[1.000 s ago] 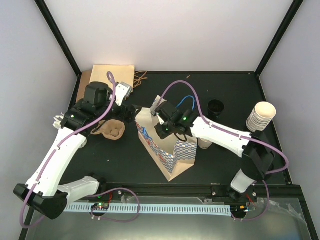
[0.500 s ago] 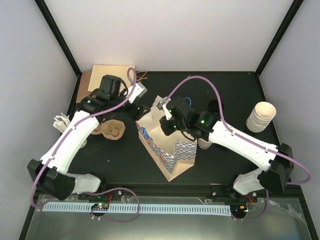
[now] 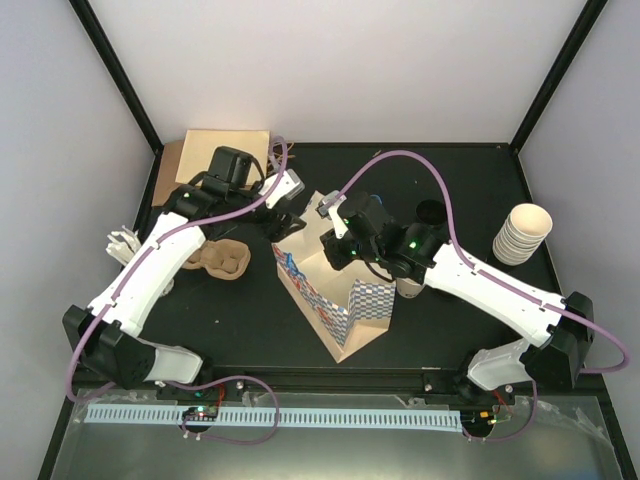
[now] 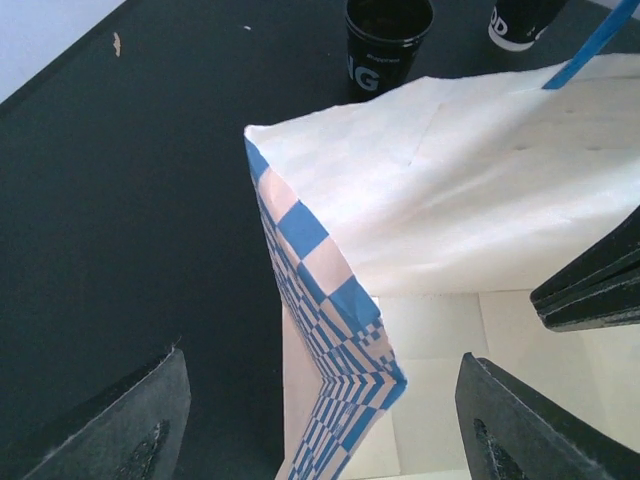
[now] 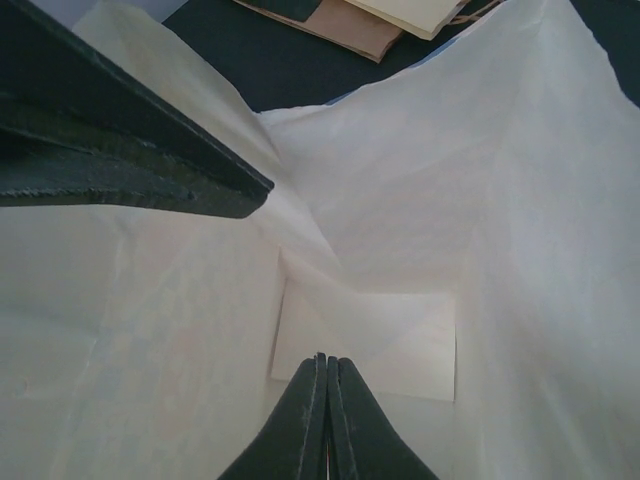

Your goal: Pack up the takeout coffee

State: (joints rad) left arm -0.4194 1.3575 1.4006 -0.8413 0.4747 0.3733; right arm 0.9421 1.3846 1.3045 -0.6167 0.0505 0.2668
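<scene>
The blue-checked paper bag (image 3: 340,300) stands open mid-table. My left gripper (image 3: 290,213) is open at its far-left rim. In the left wrist view the bag's checked corner (image 4: 330,330) sits between the spread fingers (image 4: 130,420), touching neither. My right gripper (image 3: 335,247) is shut and empty, reaching down into the bag's mouth; its closed tips (image 5: 326,362) point at the white bag floor (image 5: 390,350). A small cream cup (image 3: 408,288), the takeout coffee, stands right of the bag, partly under my right forearm. A round black cup stands behind it.
A tall stack of cream cups (image 3: 522,232) stands at the right. A brown pulp cup carrier (image 3: 222,260) lies left of the bag, and flat brown paper (image 3: 225,150) sits at the far left corner. Two black cup-like items (image 4: 388,40) stand beyond the bag.
My left arm has swung right to the bag, so its gripper now straddles the rim corner with the jaws somewhat narrower. The right gripper has risen at the bag's mouth, still shut.
</scene>
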